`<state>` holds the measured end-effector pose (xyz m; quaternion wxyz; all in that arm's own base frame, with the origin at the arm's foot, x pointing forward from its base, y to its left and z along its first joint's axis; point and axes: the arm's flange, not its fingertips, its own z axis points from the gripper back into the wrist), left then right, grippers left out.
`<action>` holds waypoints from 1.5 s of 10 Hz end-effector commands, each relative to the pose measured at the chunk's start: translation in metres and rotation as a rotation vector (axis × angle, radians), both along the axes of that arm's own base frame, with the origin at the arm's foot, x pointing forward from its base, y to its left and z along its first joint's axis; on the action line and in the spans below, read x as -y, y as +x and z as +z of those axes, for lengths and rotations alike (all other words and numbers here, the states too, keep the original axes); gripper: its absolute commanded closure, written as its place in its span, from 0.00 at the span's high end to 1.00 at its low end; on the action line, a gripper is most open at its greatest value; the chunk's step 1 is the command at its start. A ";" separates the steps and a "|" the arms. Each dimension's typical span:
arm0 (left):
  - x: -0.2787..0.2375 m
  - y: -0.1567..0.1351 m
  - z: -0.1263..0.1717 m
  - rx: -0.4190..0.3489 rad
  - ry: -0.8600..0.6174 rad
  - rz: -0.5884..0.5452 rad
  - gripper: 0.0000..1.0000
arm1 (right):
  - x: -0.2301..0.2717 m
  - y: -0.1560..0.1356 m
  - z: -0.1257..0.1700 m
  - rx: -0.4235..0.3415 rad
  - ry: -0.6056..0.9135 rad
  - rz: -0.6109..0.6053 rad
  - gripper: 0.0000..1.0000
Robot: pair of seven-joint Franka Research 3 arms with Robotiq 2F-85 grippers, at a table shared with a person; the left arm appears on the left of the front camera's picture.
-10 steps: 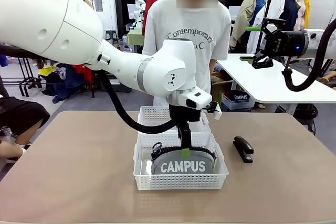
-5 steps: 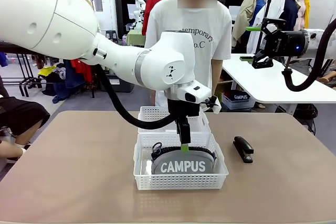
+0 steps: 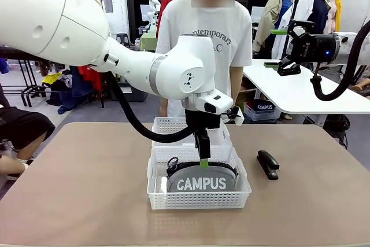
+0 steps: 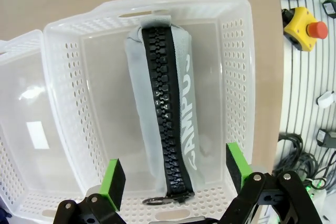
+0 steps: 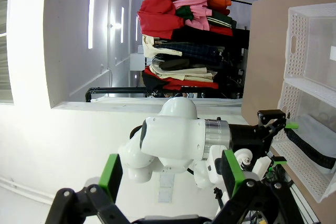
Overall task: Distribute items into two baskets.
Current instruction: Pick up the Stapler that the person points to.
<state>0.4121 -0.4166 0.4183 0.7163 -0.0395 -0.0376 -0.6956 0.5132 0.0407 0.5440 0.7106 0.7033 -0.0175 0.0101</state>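
The grey pouch (image 3: 200, 180) lies flat inside the near basket (image 3: 155, 199), zip upward and "CAMPUS" lettering along its flank, filling most of the length of the base. I judge it light and soft: fabric that gives and sags under a pinch, not slippery, and best taken across its narrow width at the middle, straddling the zip, or by the black ring pull at one end. My left pincer (image 3: 203, 163) hangs just above it, over the near basket, jaws spread wide with one green pad to either side of the zip line and nothing between them but air, so the pouch is released and rests on its own. The stapler (image 3: 267, 164) sits on the surface to the right of the near basket, apart from it. It looks hard, compact and denser than the pouch, smooth-cased, so I would take it across its slim sides near mid-length. The far basket (image 3: 167, 124) stands right behind the near basket, wall against wall, and I judge that the stapler belongs there. My right pincer (image 3: 284, 50) is raised high and well off to the right of the near basket, open and carrying nothing.
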 end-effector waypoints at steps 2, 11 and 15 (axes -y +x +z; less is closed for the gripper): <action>0.000 0.000 0.000 0.000 0.000 0.000 1.00 | 0.000 0.000 0.002 0.004 0.000 -0.001 1.00; -0.097 0.002 0.124 -0.179 -0.264 0.304 1.00 | 0.000 0.000 0.002 0.004 0.000 -0.001 1.00; -0.134 0.004 0.149 -0.297 -0.293 0.457 1.00 | 0.000 0.000 0.002 0.004 0.000 -0.001 1.00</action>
